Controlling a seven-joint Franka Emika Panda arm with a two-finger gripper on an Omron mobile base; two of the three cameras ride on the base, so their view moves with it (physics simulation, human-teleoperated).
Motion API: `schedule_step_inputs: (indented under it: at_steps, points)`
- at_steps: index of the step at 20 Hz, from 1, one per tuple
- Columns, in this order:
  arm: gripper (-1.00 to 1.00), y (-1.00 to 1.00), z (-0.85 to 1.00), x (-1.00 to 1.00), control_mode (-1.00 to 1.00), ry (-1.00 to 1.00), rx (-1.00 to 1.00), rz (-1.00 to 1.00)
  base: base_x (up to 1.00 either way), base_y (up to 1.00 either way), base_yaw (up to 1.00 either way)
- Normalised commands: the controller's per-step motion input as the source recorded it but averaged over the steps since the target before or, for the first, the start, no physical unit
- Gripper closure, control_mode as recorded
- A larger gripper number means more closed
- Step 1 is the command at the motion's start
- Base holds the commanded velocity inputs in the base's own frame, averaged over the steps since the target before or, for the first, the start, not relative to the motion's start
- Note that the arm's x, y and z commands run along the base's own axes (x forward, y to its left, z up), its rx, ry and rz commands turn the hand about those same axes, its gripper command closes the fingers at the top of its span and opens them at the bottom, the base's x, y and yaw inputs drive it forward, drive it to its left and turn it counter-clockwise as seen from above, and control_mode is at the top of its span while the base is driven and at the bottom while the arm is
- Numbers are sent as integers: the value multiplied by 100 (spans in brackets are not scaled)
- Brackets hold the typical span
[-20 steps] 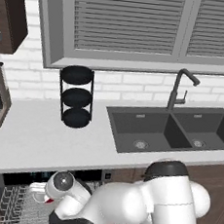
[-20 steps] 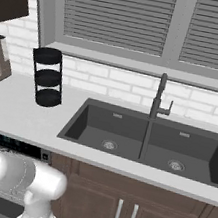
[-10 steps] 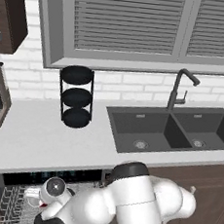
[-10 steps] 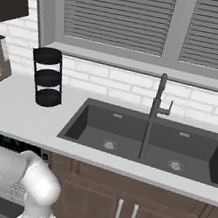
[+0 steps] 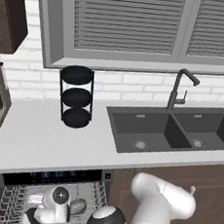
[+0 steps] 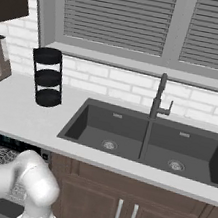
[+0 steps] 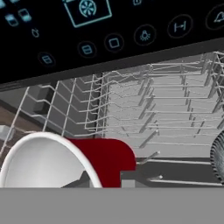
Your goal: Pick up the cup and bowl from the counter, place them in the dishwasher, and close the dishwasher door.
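Cup (image 7: 87, 164) lies tipped on its side at lower left of the hand view, white rim and pale inside facing the camera, red body running away toward frame centre. End effector clenched on the cup's rim, one dark fingertip (image 7: 85, 178) showing against its wall. Above it, wire rack (image 7: 166, 105) and black control strip (image 7: 109, 30) of the dishwasher. In the left base view the bowl (image 5: 77, 206) sits in the rack at lower left, under the bench (image 5: 37, 140) edge, with the sink (image 5: 171, 130) at right.
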Motion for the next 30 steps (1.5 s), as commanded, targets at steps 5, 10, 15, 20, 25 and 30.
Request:
schedule_step_inputs:
  at_steps: [5, 10, 15, 20, 25, 30]
  points:
    - [100, 41, -23, 11, -100, 0, 0, 0, 0, 0, 0]
    - [-100, 73, -2, 0, -100, 0, 0, 0, 0, 0, 0]
    - [-100, 67, -5, 7, -100, 0, 0, 0, 0, 0, 0]
    - [-100, 47, -9, 16, -100, -1, 0, 0, 0, 0, 0]
    - [-100, 8, 42, -61, -100, -11, 0, 0, 0, 0, 0]
    - [-100, -45, 66, -100, -100, -5, 5, 0, 0, 0, 0]
